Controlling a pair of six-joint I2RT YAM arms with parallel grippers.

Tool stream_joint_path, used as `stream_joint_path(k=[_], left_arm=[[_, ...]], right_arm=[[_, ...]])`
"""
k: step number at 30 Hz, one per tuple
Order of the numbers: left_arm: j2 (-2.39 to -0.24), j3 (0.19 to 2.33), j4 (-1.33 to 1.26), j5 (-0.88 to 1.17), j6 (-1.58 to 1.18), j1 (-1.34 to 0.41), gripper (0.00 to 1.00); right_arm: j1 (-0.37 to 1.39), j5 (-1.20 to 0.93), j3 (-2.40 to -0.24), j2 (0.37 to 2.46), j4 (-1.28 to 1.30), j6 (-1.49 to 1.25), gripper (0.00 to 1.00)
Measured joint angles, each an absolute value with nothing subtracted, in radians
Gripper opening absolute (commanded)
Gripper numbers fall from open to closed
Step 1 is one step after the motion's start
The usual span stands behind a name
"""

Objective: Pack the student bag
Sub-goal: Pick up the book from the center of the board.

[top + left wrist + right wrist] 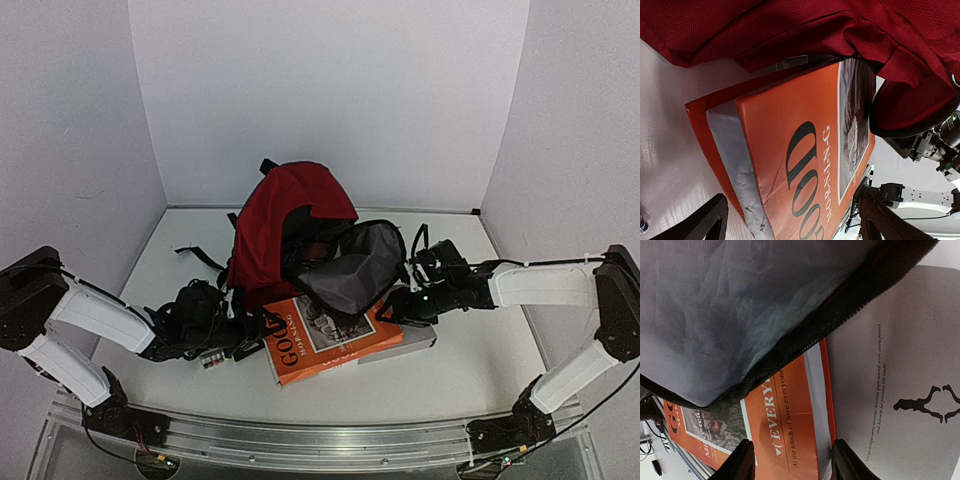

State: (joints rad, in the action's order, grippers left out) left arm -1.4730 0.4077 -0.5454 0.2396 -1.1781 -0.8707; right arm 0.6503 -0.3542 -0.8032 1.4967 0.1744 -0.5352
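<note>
Bag (275,215) sits mid-tabletop (480,360), its open grey-lined mouth drooping over an orange book (320,335) just in front. Left of the bag's front, the left hand (792,222) gapes wide around the book's corner. Right of it, the right hand (790,462) is half-spread; I cannot tell if it grips

Bright even light, sharp wrist views

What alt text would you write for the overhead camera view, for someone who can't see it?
A dark red backpack sits on a white table, its grey-lined mouth open over an orange book that lies partly on a grey book. The left arm and right arm reach in toward the books from either side.
</note>
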Motion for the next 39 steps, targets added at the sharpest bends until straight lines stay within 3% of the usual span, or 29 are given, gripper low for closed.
stream_joint_path(k=[7,19,24,30,39], left_arm=[[-1.466,0.39,-0.551,0.242,-1.19,-0.871,0.86],[-1.574,0.392,-0.666,0.313,-1.214,-0.87,0.51],[-1.561,0.381,-0.675,0.319,-1.207,-0.87,0.31],[-1.436,0.37,-0.66,0.324,-1.196,-0.869,0.13],[-1.089,0.393,-0.378,0.325,-1.117,-0.871,0.0]], right_arm=[[0.656,-0.355,-0.803,1.502,0.152,-0.57,0.49],[0.662,-0.4,-0.801,1.506,0.12,-0.616,0.48],[0.662,-0.392,-0.796,1.506,0.115,-0.63,0.48],[0.661,-0.375,-0.796,1.502,0.118,-0.649,0.55],[0.664,-0.318,-0.797,1.353,0.122,-0.684,0.56]])
